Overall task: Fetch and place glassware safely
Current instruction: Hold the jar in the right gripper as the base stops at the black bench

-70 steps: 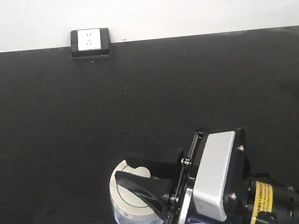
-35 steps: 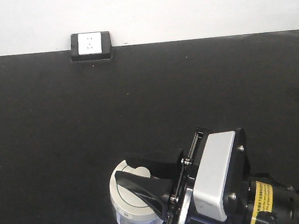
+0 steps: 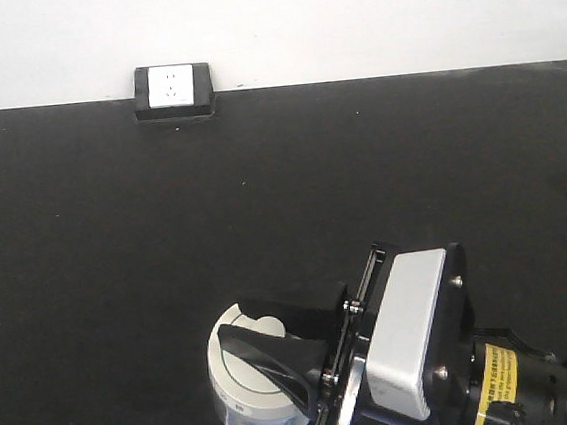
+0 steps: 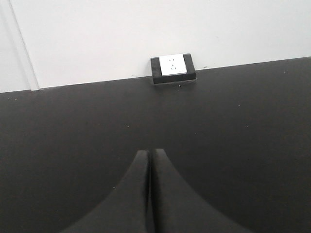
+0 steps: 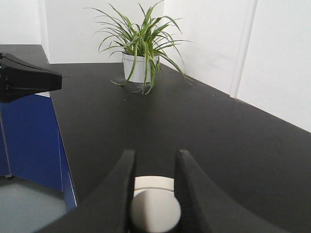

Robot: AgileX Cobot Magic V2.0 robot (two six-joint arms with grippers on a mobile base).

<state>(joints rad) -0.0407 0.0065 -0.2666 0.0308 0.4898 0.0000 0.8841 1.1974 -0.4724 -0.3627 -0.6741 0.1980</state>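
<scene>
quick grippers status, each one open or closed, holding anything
left gripper: closed, holding nothing.
right gripper: closed on the glass jar, gripping it at the lid.

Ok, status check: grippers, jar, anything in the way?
Left gripper shut, empty. Right gripper shut on the jar, near edge of the black table. Only a socket box and a potted plant, both well away.

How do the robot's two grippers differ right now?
The left gripper is shut on nothing; the right gripper is closed around the lid knob of the glass jar. The left gripper's fingers touch; the right gripper's are apart, straddling the knob. Both have black curved fingers over the black table.
</scene>
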